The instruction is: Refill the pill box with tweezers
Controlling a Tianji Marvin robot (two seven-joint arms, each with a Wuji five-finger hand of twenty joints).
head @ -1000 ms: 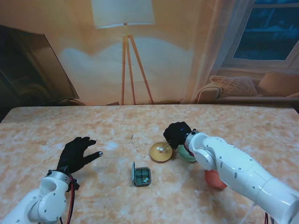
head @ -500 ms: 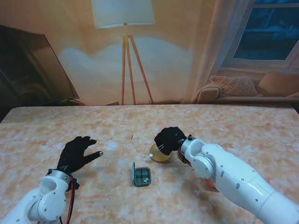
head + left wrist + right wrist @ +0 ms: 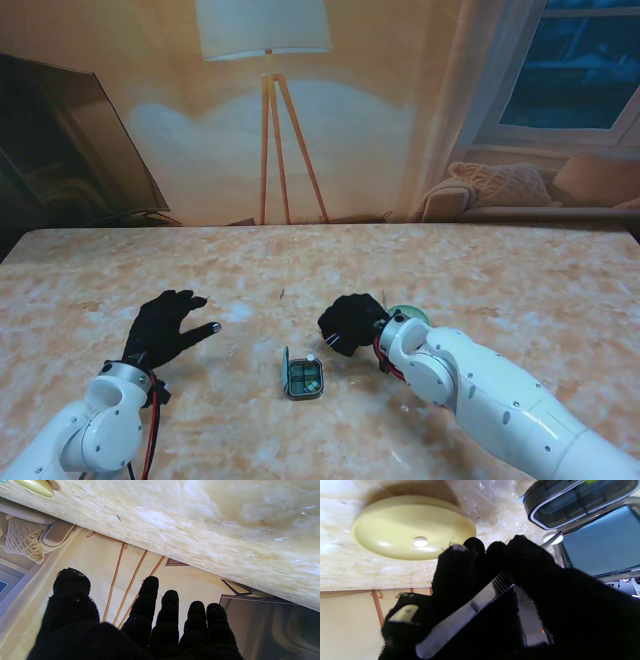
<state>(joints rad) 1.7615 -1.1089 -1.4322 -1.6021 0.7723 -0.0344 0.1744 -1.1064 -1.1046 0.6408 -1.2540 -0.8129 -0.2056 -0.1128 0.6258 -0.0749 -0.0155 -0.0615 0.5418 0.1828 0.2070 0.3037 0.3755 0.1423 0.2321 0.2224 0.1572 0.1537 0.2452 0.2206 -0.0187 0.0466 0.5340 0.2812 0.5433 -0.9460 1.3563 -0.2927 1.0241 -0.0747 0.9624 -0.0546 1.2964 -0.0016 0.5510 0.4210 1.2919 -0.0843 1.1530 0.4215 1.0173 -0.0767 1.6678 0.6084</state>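
Observation:
The small dark pill box lies with its lid raised, nearer to me than mid-table. My right hand is shut on the steel tweezers. Their tips pinch a white pill just over the far edge of the pill box. Close beside the hand in the right wrist view sits the yellow dish, with one white pill in it; the stand view hides the dish behind the hand. My left hand rests to the left, open with fingers spread, holding nothing.
A green bowl peeks out behind my right wrist. The yellow dish's rim shows at the corner of the left wrist view. Bare marble table spreads around both hands.
My right hand has moved from the yellow dish to my left and nearer to me, carrying the tweezers and a pill over to the pill box. The left hand has stayed still.

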